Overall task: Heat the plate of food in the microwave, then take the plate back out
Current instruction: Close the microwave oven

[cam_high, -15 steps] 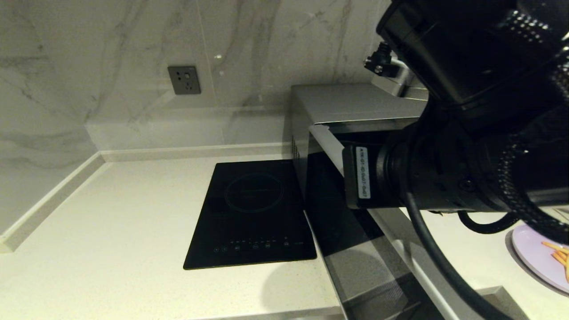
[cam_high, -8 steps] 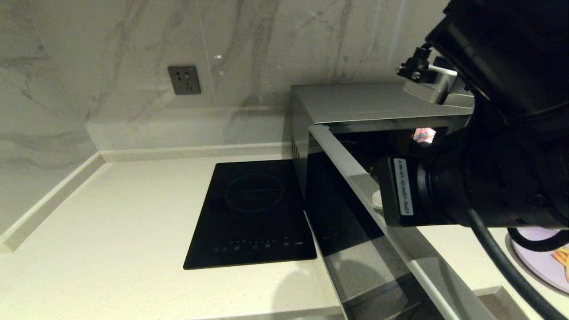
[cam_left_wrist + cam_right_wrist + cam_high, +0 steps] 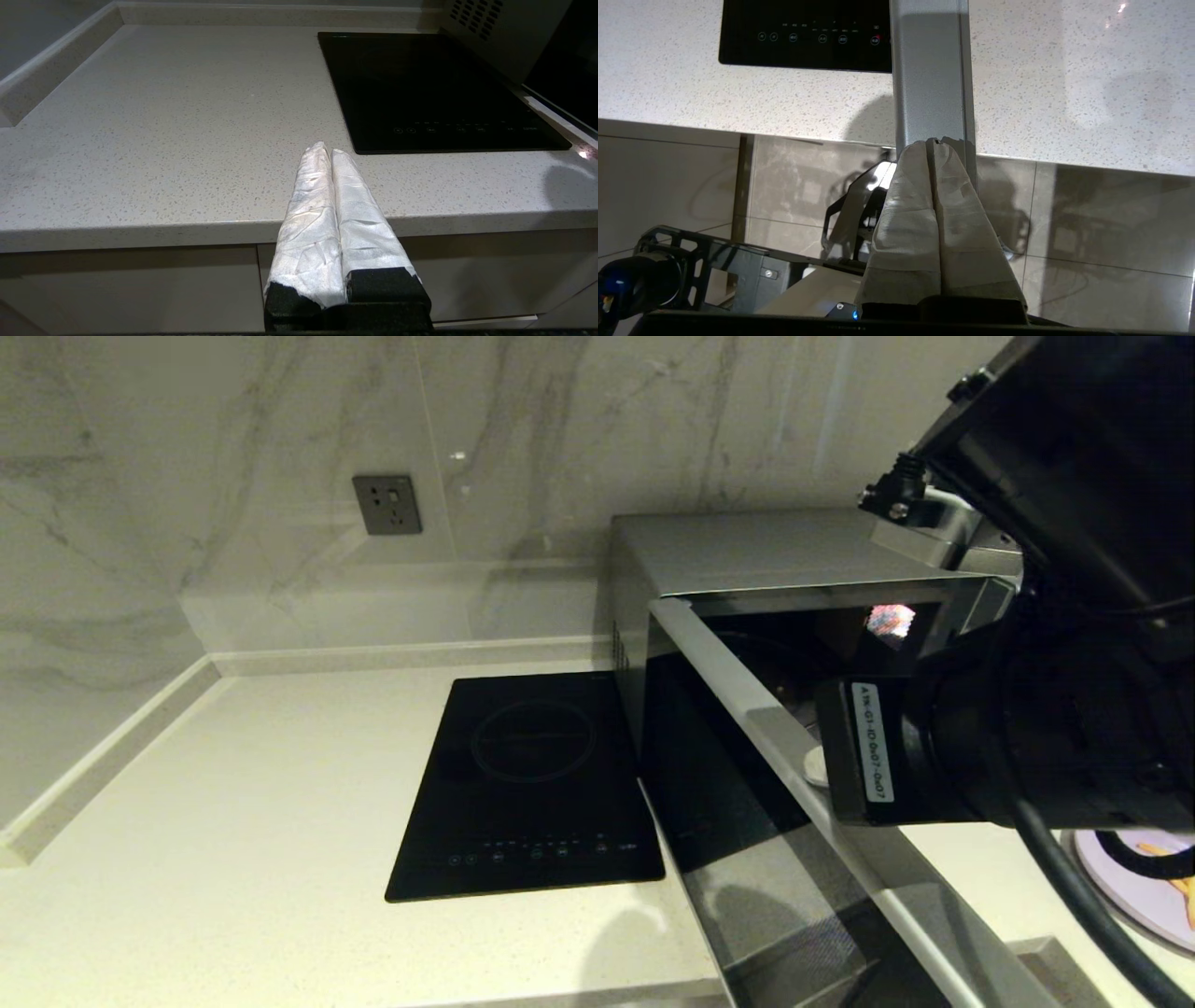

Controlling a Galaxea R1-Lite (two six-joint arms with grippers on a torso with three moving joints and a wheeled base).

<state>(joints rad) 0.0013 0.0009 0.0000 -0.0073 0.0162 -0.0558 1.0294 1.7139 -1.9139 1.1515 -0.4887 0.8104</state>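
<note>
The microwave (image 3: 747,555) stands at the back right of the counter with its dark glass door (image 3: 728,784) swung open toward me. My right gripper (image 3: 934,142) is shut with nothing in it, its taped tips resting against the door's silver edge (image 3: 931,70). The right arm fills the right side of the head view and covers part of the plate of food (image 3: 1134,887), a lavender plate with orange sticks at the counter's front right. My left gripper (image 3: 327,148) is shut and empty, hanging over the counter's front edge, left of the cooktop.
A flat black induction cooktop (image 3: 532,784) lies just left of the microwave. A wall socket (image 3: 386,504) sits in the marble backsplash. The pale speckled counter (image 3: 233,803) runs left to a raised corner ledge.
My right arm has moved to the right and nearer to me, and the microwave door has swung a little toward closed, but more of the dark cavity shows. The left gripper has not moved.
</note>
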